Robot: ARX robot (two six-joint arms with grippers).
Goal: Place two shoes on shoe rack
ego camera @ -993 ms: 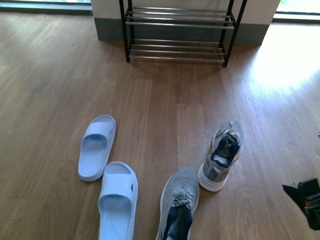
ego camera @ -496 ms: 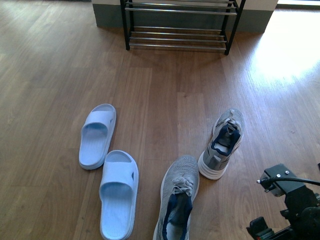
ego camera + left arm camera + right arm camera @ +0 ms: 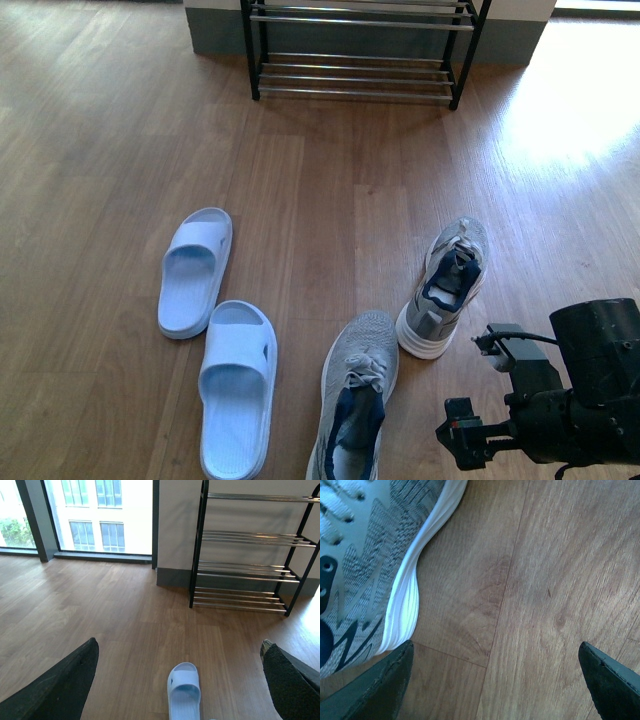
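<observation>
two grey shoes down on the wood floor, well apart from the shoe rack at the far wall. cannot see the heel of the near shoe, cut off by the edge of the front view. can see all of the far shoe, toe pointing to the rack, heel just beside the near one's toe. only the low shelves of the rack in the front view. more of the rack in the left wrist view, top cut off there too. only a slice of one shoe in the right wrist view, grey knit and white sole; hard to tell which of the two.

right arm low at the near right, near the shoes, not touching them. right gripper held wide apart, with bare floor between the fingers. hard to make out its tips in the front view. left gripper also spread wide, holding nothing, facing the rack and one pale blue slipper.

since half a second ago, right arm moved further left, closer to the shoes. shoes, both slippers and rack in the same places as before.
</observation>
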